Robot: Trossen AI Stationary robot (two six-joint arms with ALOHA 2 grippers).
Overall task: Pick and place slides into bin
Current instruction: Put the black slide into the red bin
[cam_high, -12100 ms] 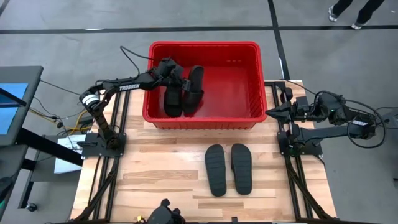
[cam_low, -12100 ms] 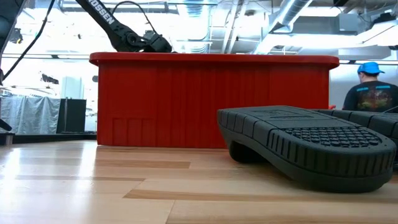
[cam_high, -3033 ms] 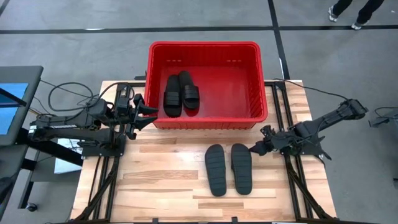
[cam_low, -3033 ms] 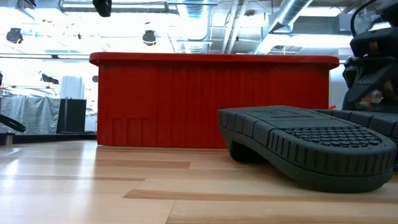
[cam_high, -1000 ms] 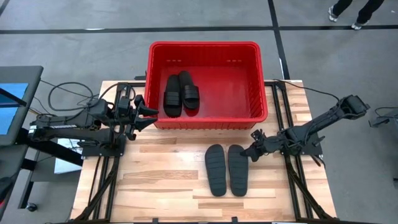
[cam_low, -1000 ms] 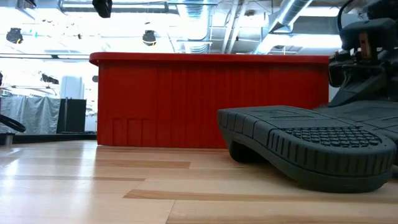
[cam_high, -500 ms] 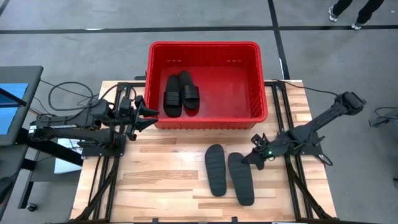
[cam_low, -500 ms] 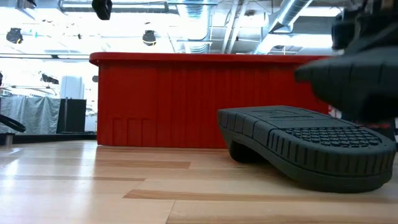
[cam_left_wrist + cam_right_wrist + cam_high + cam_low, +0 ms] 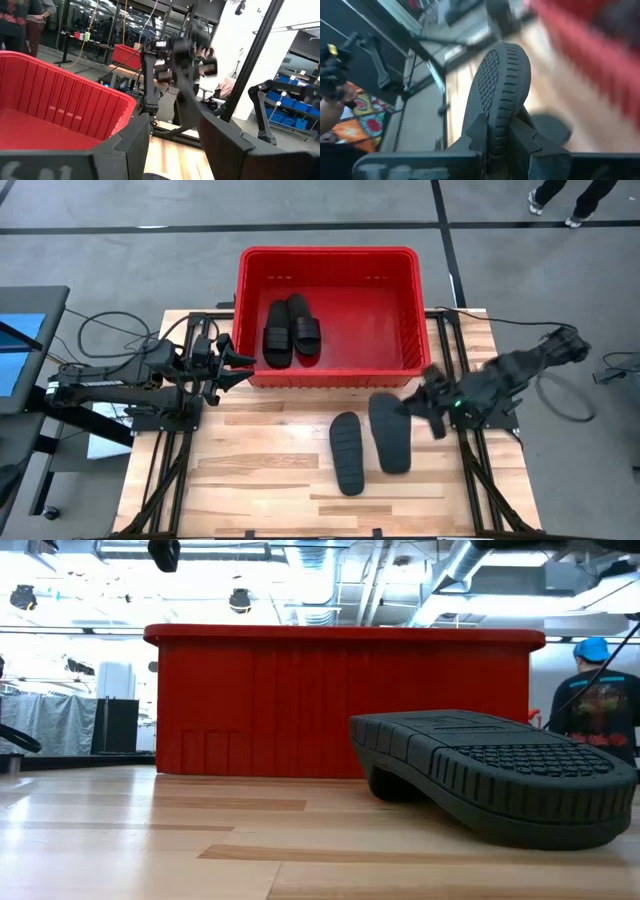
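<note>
Right now my right end effector [image 9: 432, 412] is clamped on the edge of one slide [image 9: 389, 432], lifted off the tabletop [image 9: 260, 470] just in front of the bin [image 9: 328, 376]. Second slide [image 9: 347, 452] lies sole-up beside it; two more [image 9: 291, 330] sit in the bin. Best to raise it clear of the rim, carry it over open floor, then release. Left end effector [image 9: 238, 361] waits spread open by the bin's left corner.
</note>
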